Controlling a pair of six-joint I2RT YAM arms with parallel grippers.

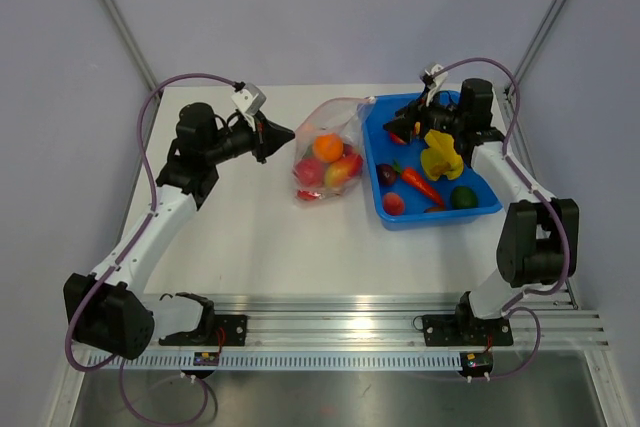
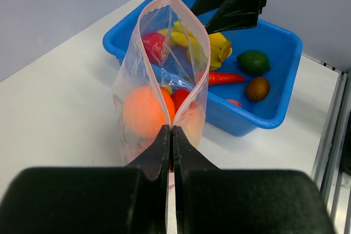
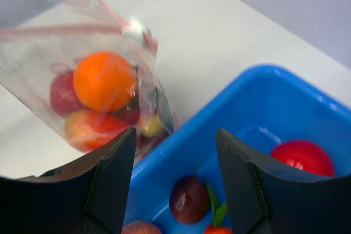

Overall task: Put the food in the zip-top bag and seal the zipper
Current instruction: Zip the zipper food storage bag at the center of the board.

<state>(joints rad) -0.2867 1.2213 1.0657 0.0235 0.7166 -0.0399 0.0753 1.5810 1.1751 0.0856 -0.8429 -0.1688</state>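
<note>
The zip-top bag [image 1: 330,152] stands on the table between the arms, its mouth open toward the tray. It holds some of the food: an orange fruit [image 2: 145,110] and red and yellow pieces. My left gripper [image 2: 171,131] is shut on the bag's near mouth edge. The pink zipper [image 3: 66,28] runs along the bag's top edge. More food lies in the blue tray [image 1: 480,209]: a banana [image 1: 440,157], a carrot [image 1: 420,184], a green fruit [image 1: 462,197], a purple plum [image 3: 189,198]. My right gripper [image 3: 175,146] hangs open over the tray's left end, holding nothing.
The blue tray's rim [image 3: 181,135] sits right against the bag. White table [image 1: 250,237] lies in front of the bag and tray. Grey walls close in the back and sides, with the rail [image 1: 350,327] at the near edge.
</note>
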